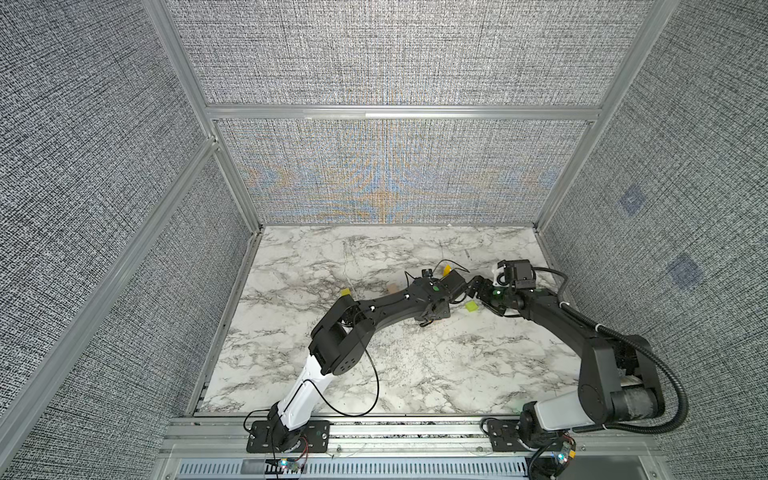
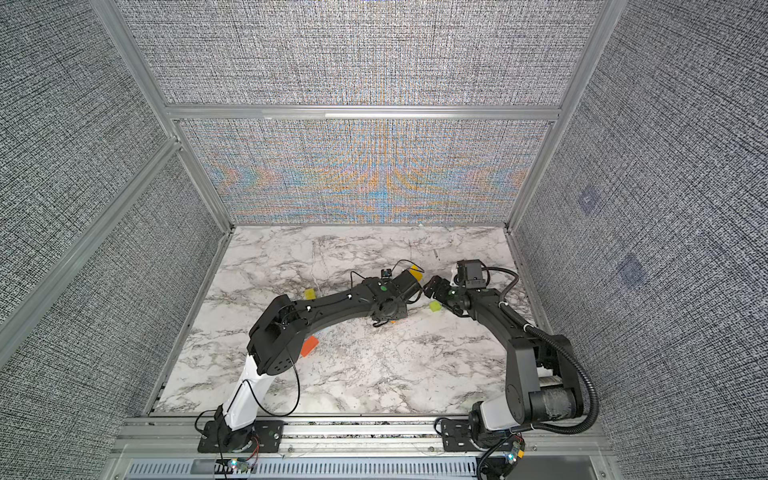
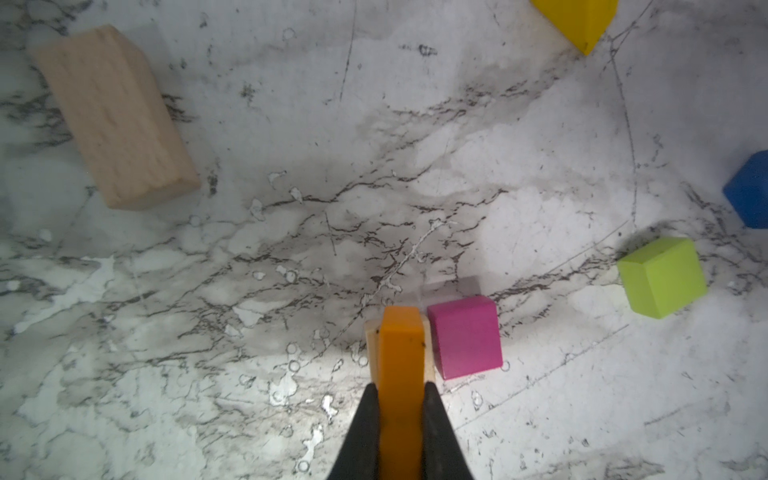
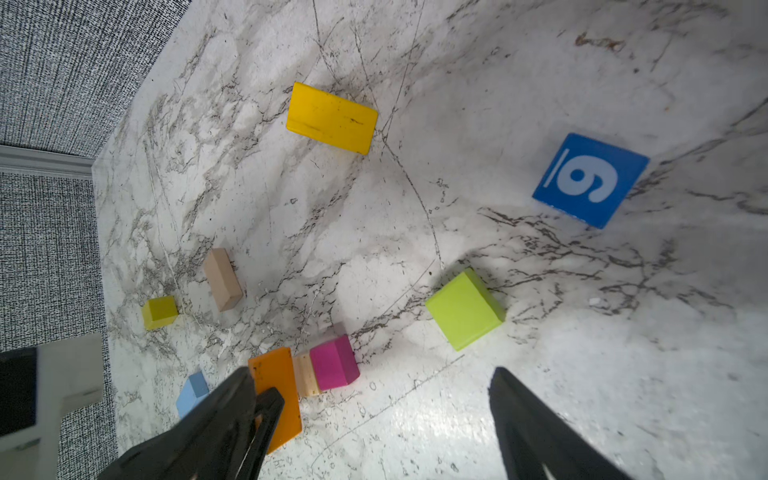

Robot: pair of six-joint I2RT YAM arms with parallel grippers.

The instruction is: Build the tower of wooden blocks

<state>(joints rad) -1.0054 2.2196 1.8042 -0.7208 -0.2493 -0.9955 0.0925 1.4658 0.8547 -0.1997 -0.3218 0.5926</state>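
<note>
In the left wrist view my left gripper (image 3: 401, 388) is shut on a flat orange block (image 3: 401, 353) held on edge. That block stands against a small bare wood block (image 3: 371, 345), with a magenta cube (image 3: 465, 336) on the far side of it. My right gripper (image 4: 371, 374) is open with nothing between its fingers, close beside the same group; in a top view it (image 1: 478, 287) faces the left arm's wrist. A lime green cube (image 4: 463, 309), a blue block printed with a 9 (image 4: 590, 178) and a yellow bar (image 4: 332, 118) lie loose. No stacked tower shows.
A bare wood bar (image 4: 222, 278), a yellow-green cube (image 4: 160, 311) and a light blue block (image 4: 193, 390) lie further along the marble table (image 1: 415, 374). Another orange block (image 2: 309, 347) sits by the left arm's elbow. Grey woven walls enclose three sides.
</note>
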